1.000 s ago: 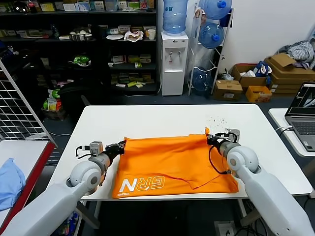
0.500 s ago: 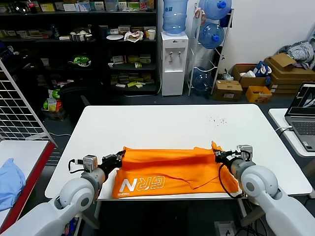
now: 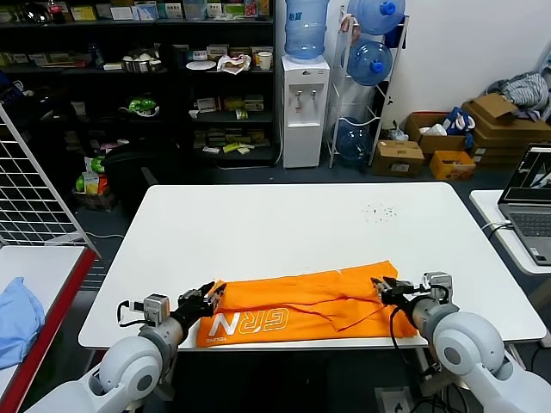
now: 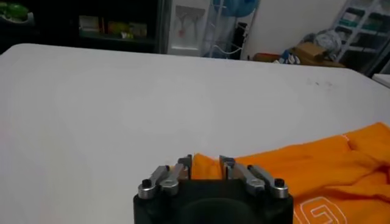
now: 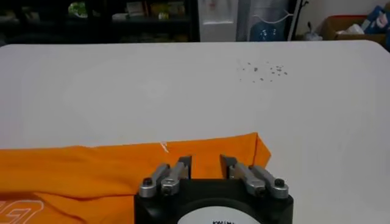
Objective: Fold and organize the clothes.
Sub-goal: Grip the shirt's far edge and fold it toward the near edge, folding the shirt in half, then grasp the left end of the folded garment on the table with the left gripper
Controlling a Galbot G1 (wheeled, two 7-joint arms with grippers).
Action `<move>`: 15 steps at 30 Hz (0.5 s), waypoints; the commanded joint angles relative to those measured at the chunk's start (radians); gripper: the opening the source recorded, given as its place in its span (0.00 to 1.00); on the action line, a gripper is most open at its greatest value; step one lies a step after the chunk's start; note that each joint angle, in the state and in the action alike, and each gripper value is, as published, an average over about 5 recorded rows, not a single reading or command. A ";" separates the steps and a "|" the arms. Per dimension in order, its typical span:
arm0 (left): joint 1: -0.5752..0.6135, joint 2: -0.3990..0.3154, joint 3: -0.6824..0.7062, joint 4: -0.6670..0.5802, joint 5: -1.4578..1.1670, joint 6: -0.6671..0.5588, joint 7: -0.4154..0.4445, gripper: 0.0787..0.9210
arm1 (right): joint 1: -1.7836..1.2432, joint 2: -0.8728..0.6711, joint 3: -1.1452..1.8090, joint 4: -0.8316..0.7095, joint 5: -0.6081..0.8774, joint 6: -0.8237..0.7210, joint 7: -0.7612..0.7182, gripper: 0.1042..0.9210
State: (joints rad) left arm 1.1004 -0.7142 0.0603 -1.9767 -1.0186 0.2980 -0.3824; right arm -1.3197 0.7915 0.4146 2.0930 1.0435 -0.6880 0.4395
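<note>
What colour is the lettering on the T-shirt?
White, on the orange T-shirt; the lettering shows best in the head view, near the table's front edge.

Small white print under the block lettering on bright orange cotton T-shirt [image 3: 297,305]: too small to read. Open grey laptop [image 3: 531,209] cut off at frame edge. Dark specks on white table [image 3: 258,224], possibly crumbs.

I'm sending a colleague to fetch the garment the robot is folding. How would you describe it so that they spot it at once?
Look at the big white table in front of the water dispenser. Along its near edge, between the left gripper and the right gripper, lies a folded bright orange T-shirt. Its white block lettering sets it apart from the light blue cloth on the side table.
</note>
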 commanded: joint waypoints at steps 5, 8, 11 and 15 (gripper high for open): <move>0.068 -0.017 -0.029 0.035 0.044 -0.008 0.010 0.60 | -0.057 -0.008 0.038 0.034 -0.004 0.004 -0.009 0.67; 0.082 -0.024 -0.033 0.044 0.053 -0.011 0.012 0.70 | -0.061 -0.007 0.043 0.033 -0.005 0.006 -0.008 0.77; 0.094 -0.032 -0.033 0.049 0.057 -0.014 0.012 0.81 | -0.064 -0.005 0.046 0.032 -0.005 0.007 -0.007 0.88; 0.102 -0.039 -0.026 0.054 0.068 -0.026 0.006 0.93 | -0.066 -0.003 0.048 0.031 -0.005 0.007 -0.006 0.98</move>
State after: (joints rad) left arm 1.1756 -0.7448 0.0315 -1.9368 -0.9695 0.2813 -0.3725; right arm -1.3732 0.7895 0.4544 2.1160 1.0394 -0.6810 0.4360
